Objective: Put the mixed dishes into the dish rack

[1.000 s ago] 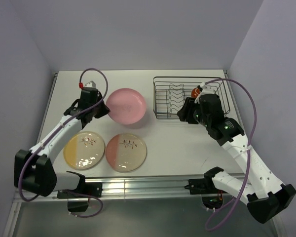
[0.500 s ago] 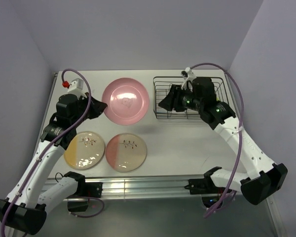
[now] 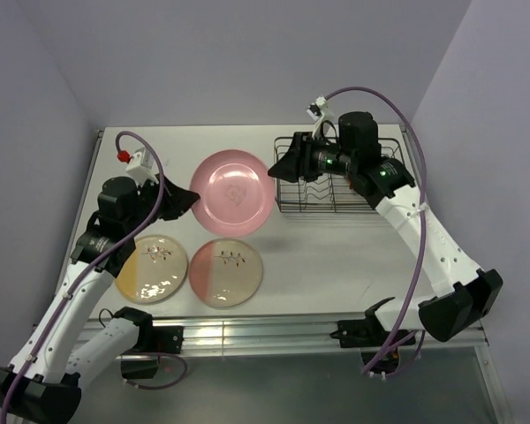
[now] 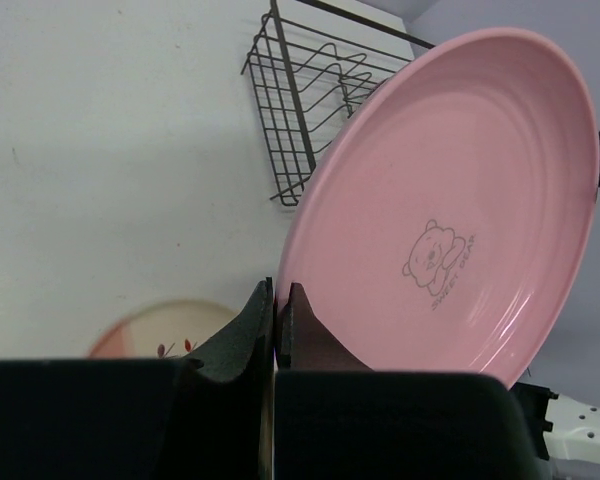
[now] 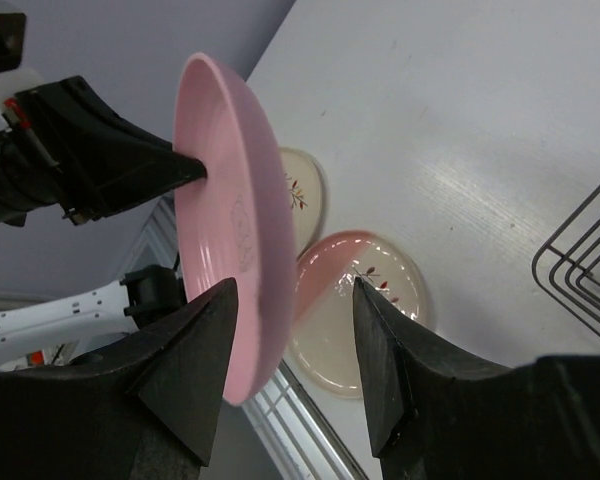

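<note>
- grip of the left gripper point(image 4: 277, 292) is pinched on the rim of the bear-marked pink round plate point(image 3: 237, 192), which hangs tilted above the white table point(image 3: 336, 256), toward its far edge.
- right gripper point(image 5: 294, 288) stands half-wide near the plate's opposite rim, holding nothing.
- thin dark wire dish rack point(image 3: 322, 196) sits at the far right corner.
- pink-and-cream plate point(image 3: 226, 272) and yellow-and-cream sprigged plate point(image 3: 150, 268) lie flat by the near edge.
</note>
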Controlling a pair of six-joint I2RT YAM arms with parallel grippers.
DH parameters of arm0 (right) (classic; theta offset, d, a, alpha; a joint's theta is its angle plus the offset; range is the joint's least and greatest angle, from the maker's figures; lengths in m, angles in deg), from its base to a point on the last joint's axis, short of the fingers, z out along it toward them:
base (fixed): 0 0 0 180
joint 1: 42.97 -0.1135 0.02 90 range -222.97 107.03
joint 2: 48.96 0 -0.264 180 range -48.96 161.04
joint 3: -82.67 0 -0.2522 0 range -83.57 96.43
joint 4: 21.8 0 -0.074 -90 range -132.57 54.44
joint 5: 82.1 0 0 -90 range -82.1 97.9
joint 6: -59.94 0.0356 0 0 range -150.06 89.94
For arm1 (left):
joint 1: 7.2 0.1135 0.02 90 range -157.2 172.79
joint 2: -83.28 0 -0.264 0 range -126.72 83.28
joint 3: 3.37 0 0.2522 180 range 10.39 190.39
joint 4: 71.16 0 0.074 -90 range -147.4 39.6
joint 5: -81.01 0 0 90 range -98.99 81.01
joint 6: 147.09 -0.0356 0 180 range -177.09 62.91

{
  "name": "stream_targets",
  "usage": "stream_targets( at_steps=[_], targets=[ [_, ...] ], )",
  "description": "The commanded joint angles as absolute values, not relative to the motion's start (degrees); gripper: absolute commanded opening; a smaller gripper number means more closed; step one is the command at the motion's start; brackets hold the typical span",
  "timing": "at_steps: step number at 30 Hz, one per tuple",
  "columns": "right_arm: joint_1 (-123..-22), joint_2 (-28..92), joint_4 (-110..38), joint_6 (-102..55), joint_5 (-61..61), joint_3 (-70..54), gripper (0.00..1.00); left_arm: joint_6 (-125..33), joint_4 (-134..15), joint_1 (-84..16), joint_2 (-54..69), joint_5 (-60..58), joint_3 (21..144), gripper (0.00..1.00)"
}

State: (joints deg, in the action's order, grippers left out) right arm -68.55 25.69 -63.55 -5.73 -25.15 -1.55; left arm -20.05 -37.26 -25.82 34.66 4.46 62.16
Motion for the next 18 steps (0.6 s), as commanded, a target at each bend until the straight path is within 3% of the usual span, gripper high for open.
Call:
stream_targets(
  at_steps=[1,7,12,18],
  targets=[
    [-68.72,26.79,-63.25,-8.26,-28.39,1.42,0.57,-20.44,-42.20,-26.36,36.43,7.62,62.08,0.00],
    [-68.81,28.82,-63.69,-9.06,-30.24,2.65,0.55,-20.53,-43.51,-27.59,36.43,8.85,61.37,0.00],
    [-68.81,30.05,-62.46,-8.97,-34.63,2.39,0.44,-20.79,-45.62,-29.53,36.08,10.79,61.20,0.00],
    [-68.90,31.36,-62.90,-10.11,-37.17,2.39,0.12,-21.76,-45.27,-31.90,34.85,9.56,62.43,0.00]
  ],
)
